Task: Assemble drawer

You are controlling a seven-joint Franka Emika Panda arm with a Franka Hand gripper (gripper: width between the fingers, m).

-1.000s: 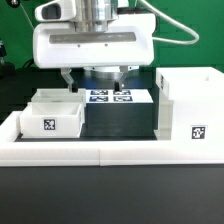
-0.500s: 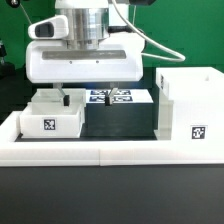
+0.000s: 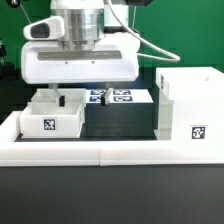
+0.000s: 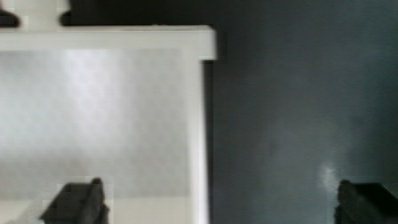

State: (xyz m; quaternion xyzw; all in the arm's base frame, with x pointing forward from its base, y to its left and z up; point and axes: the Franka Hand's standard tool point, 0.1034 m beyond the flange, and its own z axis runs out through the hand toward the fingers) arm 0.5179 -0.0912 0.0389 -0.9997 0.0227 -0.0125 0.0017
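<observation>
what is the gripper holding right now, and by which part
Nothing is held. The gripper is open, with one side wall of the small tray between its spread fingertips, not clamped.

exterior cam: sits out front, slightly above table height, facing the arm over the long low white border rail point(image 3: 100, 150); mid distance.
wrist cam: points straight down past the dark fingertips point(image 4: 75, 200), super close.
overlap: both catch the small white open-top plastic tray point(image 3: 50, 118) and the black tabletop point(image 4: 294, 120) next to it.

Marker board point(image 3: 128, 97) flat at ctr rear, w/ tags. Long low white rail point(image 3: 100, 152) across front. Black tabletop point(image 3: 120, 122) btwn.
</observation>
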